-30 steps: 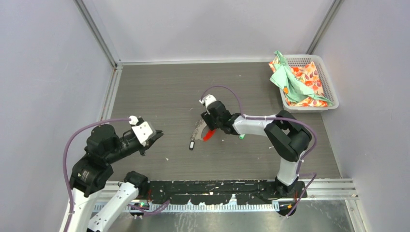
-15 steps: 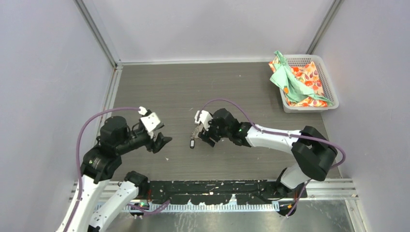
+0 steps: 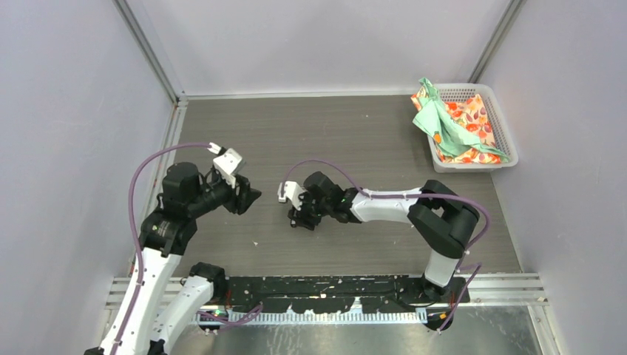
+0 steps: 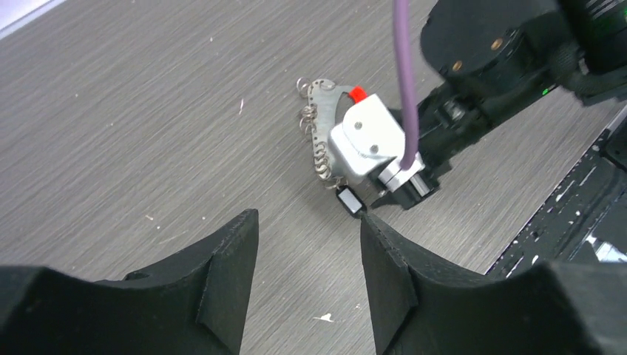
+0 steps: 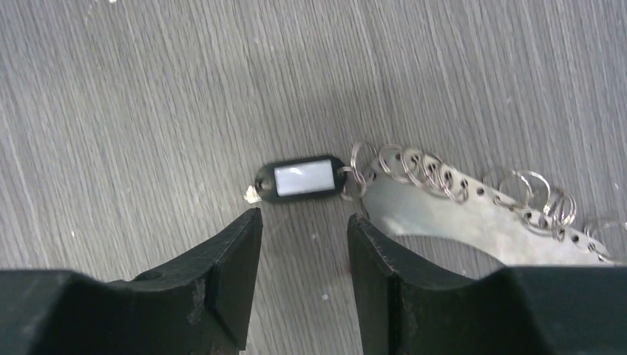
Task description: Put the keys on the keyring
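Note:
A key with a black tag (image 5: pixel 303 177) lies flat on the table, joined to the end ring of the keyring (image 5: pixel 473 214), a grey metal strip lined with small rings. In the left wrist view the keyring (image 4: pixel 319 111) shows its red tab (image 4: pixel 358 93), and the black-tagged key (image 4: pixel 349 201) lies at its near end. My right gripper (image 5: pixel 304 222) hovers low just short of the tag, open, with nothing between its fingers. My left gripper (image 4: pixel 309 222) is open and empty, a short way left of the key. In the top view the right gripper (image 3: pixel 299 219) covers the key, and the left gripper (image 3: pixel 251 197) faces it.
A white basket (image 3: pixel 510 151) with a green and floral cloth (image 3: pixel 444 122) stands at the back right corner. Metal rails (image 3: pixel 333 285) run along the near edge by the arm bases. Grey walls close in the table on three sides.
My right arm has swung left off the keyring's middle to the black-tagged key, its jaws narrowing a little. My left arm has reached toward the centre and opened its jaws.

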`<state>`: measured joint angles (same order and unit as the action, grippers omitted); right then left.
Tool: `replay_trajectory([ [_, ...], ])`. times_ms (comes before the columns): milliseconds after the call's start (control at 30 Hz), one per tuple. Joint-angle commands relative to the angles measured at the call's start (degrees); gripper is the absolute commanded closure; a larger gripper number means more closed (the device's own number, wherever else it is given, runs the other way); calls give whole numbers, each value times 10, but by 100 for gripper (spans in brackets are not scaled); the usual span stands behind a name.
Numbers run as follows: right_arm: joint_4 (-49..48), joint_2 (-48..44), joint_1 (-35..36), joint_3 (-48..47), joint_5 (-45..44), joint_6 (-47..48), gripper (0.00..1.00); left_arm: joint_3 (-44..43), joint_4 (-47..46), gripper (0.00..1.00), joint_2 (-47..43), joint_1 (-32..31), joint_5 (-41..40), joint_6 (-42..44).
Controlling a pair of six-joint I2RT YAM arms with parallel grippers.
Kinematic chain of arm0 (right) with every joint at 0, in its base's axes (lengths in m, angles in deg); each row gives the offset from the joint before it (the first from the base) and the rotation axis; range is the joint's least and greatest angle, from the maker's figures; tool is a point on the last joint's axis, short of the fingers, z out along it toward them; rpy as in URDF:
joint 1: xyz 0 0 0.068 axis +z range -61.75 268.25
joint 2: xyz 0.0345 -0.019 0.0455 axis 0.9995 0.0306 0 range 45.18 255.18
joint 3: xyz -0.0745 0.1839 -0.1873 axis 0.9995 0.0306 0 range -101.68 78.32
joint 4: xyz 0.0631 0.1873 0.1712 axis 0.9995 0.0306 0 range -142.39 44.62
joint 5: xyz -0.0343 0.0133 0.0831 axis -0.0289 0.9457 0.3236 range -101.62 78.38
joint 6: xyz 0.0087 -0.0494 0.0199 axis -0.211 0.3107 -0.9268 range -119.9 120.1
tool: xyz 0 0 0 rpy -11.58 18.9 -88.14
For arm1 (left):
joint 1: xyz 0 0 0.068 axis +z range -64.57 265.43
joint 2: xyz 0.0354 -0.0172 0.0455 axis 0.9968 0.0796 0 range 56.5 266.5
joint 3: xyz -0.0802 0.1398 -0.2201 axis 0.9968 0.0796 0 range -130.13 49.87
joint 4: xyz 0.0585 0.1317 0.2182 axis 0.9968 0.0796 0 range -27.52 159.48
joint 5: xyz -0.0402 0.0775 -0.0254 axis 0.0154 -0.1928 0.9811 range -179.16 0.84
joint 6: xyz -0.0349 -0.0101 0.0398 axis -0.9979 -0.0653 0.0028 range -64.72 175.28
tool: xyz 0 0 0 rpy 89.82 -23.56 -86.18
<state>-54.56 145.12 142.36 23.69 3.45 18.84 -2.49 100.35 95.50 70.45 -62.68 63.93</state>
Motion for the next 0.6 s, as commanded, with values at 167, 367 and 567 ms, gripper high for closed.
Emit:
replay_trajectory([
  [167,-77,28,14,-43,-66,-5,52,2,-26,48,-36,3,34,-24],
  [367,-72,51,15,-59,-80,-6,55,-4,-27,49,-48,3,31,-28],
  [567,-63,72,15,-73,-86,-5,56,-10,-26,50,-54,3,35,-33],
])
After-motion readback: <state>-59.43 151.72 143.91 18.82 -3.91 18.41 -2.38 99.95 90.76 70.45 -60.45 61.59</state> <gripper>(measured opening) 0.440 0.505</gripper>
